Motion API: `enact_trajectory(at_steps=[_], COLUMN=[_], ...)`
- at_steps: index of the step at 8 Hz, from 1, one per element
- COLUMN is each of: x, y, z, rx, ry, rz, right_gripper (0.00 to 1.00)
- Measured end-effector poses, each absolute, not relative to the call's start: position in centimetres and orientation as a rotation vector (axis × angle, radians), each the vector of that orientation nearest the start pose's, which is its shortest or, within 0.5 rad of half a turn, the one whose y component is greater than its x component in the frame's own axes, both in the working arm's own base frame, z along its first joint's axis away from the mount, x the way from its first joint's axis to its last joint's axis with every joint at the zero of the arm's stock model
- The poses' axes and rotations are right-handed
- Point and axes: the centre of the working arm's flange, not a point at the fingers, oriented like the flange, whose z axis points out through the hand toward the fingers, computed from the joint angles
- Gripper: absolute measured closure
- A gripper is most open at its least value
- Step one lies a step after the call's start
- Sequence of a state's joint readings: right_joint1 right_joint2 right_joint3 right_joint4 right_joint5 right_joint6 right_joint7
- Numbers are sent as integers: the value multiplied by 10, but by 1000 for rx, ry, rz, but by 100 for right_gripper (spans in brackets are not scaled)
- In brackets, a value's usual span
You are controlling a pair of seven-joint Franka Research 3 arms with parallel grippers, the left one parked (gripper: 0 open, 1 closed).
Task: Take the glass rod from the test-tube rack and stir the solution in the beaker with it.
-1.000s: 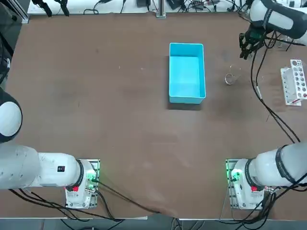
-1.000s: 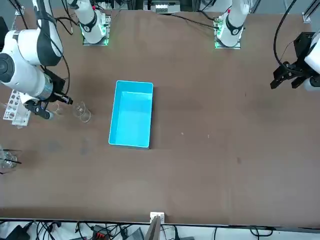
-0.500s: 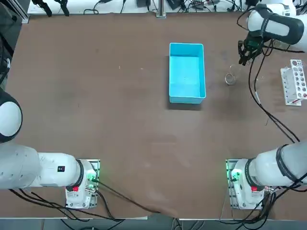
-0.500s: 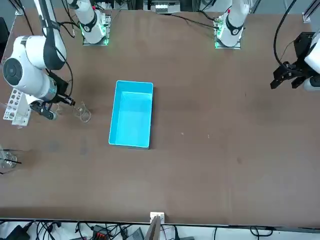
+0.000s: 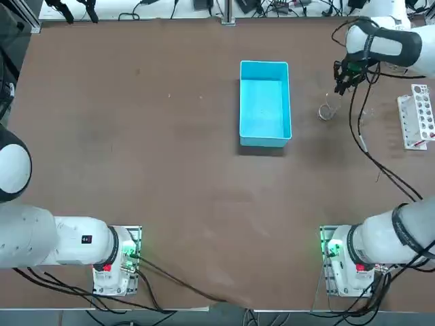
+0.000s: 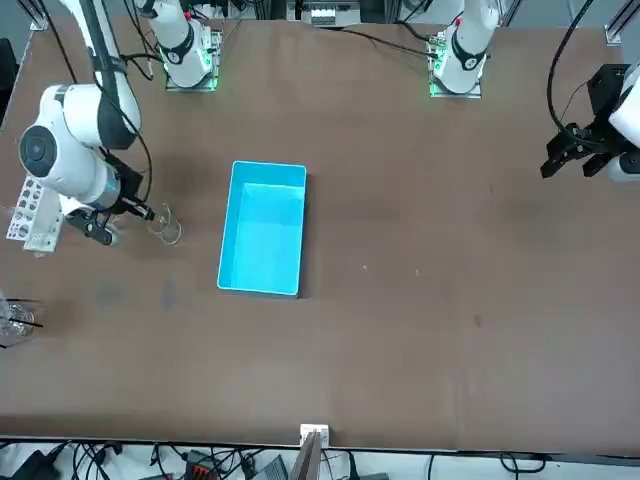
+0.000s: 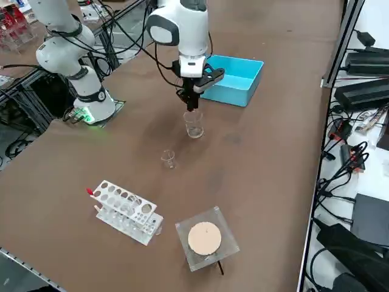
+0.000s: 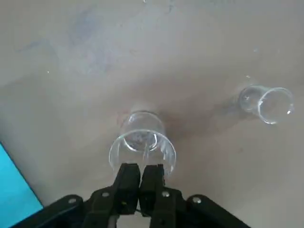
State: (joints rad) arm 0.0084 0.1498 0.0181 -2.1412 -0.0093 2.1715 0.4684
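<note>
My right gripper point(image 8: 140, 167) hangs just above the beaker point(image 8: 142, 145), its fingers pressed together. A very thin glass rod point(image 8: 141, 157), barely visible, seems pinched between them and points down into the beaker's mouth. The beaker point(image 5: 326, 111) stands upright on the brown table, right of the blue tray, with the gripper point(image 5: 339, 86) just behind it. Any solution inside it cannot be made out. The white test-tube rack point(image 5: 417, 117) lies at the right edge, away from the gripper. In the right side view the gripper point(image 7: 193, 104) is directly over the beaker point(image 7: 194, 125), and the rack point(image 7: 124, 211) lies nearer the camera.
A smaller clear glass vessel point(image 7: 168, 159) stands between beaker and rack. The big blue tray point(image 5: 264, 103) sits left of the beaker. A clear square plate with a round tan disc point(image 7: 205, 239) lies near the table's right corner. Arm cables point(image 5: 363, 136) trail over the table.
My right gripper has moved lower above the beaker, ending right over its rim. The beaker, rack and tray have not moved.
</note>
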Motion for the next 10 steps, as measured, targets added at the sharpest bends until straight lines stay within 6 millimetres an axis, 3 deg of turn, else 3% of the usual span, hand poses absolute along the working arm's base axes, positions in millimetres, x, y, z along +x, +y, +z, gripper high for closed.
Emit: enact_trajectory(at_steps=[2, 10], x=[547, 550], y=[28, 36], z=[317, 314], rx=[-3093, -3090], ry=[704, 780], rz=[183, 150], right_gripper=[95, 95])
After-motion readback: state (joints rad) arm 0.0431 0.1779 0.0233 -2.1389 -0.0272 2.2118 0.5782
